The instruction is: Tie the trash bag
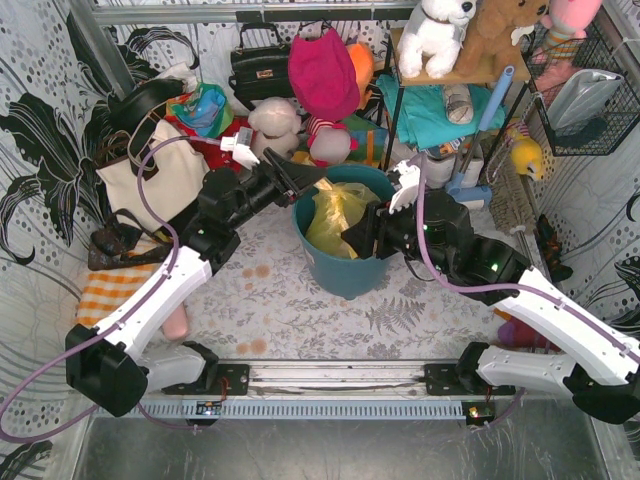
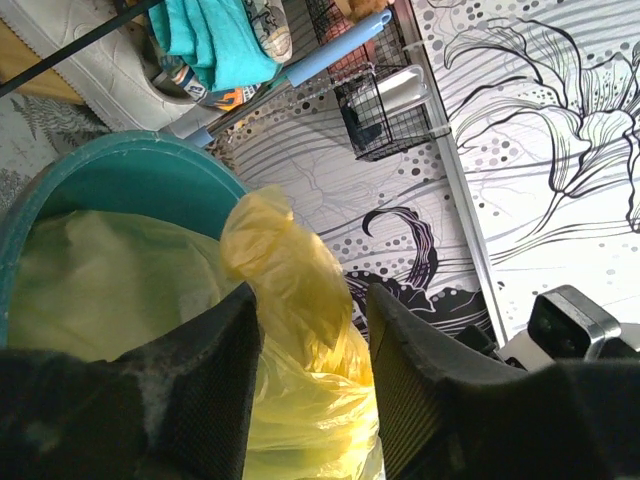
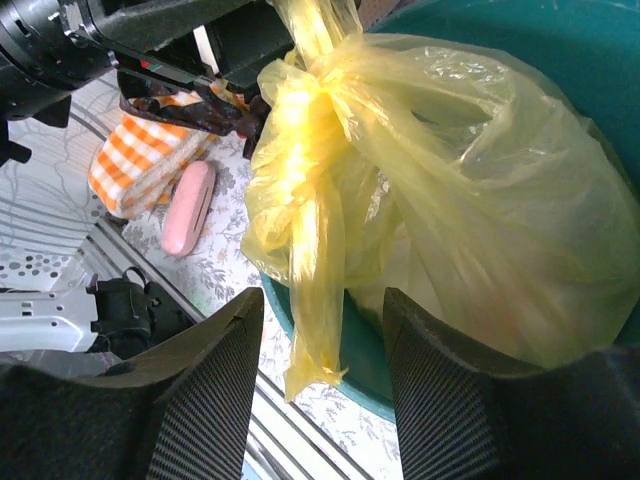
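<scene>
Thin translucent yellow-green plastic trash bag (image 3: pixel 450 200) apparently knotted, tightening outstanding; left tool (image 2: pixel 310 300) and right tool (image 3: pixel 322 305) both spread around its tails.

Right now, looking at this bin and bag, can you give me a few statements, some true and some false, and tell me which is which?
1. The trash bag sits inside the teal bin. True.
2. The bag is blue. False: it is yellow-green.
3. The right gripper has its fingers apart, with a strand of the bag hanging between them. True.
4. The bin lies tipped on its side. False: it stands upright.
5. A white plush toy sits at the back. True.
</scene>
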Robot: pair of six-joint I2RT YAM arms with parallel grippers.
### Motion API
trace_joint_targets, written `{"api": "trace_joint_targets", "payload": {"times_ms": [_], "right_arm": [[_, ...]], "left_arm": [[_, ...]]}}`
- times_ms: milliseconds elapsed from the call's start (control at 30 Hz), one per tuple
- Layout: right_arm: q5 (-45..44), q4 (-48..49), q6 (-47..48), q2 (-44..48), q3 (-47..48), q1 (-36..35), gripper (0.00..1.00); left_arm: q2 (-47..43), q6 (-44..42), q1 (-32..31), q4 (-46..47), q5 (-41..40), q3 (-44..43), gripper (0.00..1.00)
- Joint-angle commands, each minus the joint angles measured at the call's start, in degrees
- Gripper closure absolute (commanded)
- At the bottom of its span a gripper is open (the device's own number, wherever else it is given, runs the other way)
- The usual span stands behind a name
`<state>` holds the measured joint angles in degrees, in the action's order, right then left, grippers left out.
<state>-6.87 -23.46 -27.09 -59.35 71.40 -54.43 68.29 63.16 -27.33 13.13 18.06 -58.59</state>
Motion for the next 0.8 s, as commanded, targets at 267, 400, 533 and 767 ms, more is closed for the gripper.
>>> {"api": "trace_joint_targets", "payload": {"times_ms": [267,400,533,767], "right_arm": [[4.07,-1.47,-1.87,-2.15,-1.02,0.25,0.52],[5.12,-1.73,-1.62,-2.47,-1.46,0.29,0.54],[5.38,-2.39,-1.43,-2.9,-1.69,0.26,0.59],[6.19,-3.42,-1.09,-1.55,-1.26,0.29,0.9]], "left_arm": [[0.01,-1.88,0.18,2.83,2.09,-1.93,0.57],[0.37,-1.97,0.24,2.84,2.14,-2.14,0.57],[0.66,-2.08,0.27,2.78,2.28,-2.44,0.59],[1.56,-2.89,0.32,2.61,2.07,-2.79,0.66]]}}
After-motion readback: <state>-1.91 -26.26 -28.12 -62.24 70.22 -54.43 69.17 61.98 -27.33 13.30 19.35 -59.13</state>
